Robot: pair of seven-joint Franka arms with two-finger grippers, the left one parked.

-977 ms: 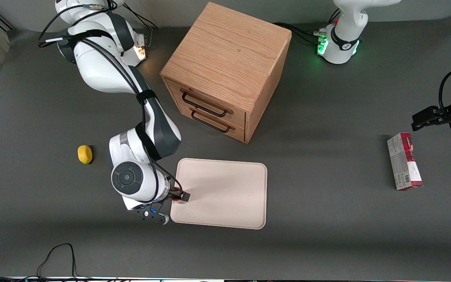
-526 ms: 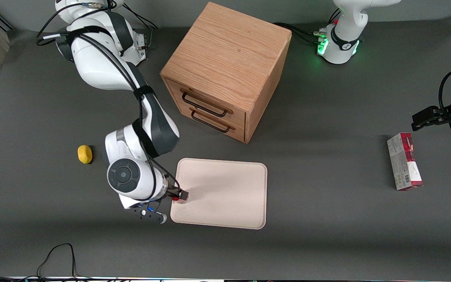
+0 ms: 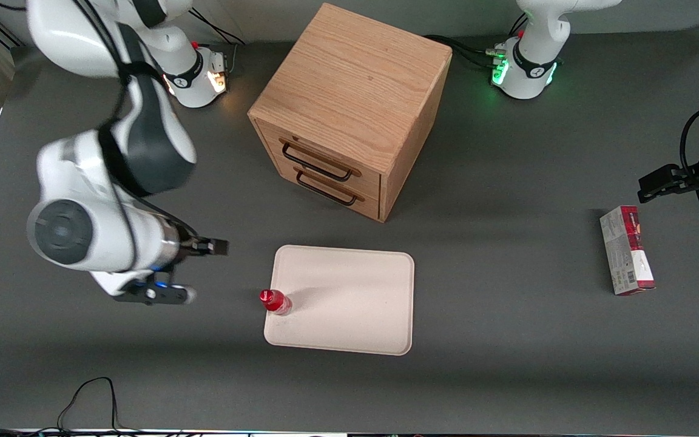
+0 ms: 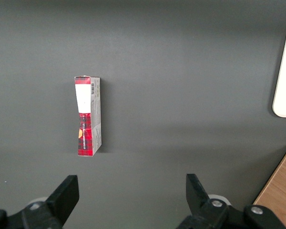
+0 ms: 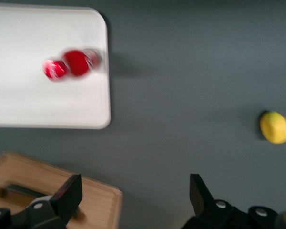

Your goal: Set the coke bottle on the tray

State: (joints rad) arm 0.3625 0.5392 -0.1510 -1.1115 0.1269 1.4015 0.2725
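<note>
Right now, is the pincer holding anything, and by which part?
Nothing. The pincer is open and empty, raised off toward the working arm's end; the coke bottle stands free on the tray, at its edge.

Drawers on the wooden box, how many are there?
2. The upper drawer sits right under the wooden cabinet's top, the lower drawer beneath it; both look closed. The open gripper hangs apart, above the table.

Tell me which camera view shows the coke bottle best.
The front view: the coke bottle stands sharp and unobstructed at the edge of the tray, clear of the raised, open gripper. The right wrist view shows the bottle blurred from above. The left wrist view shows no bottle, only the red-and-white box, a tray corner and a corner of the wooden cabinet.
</note>
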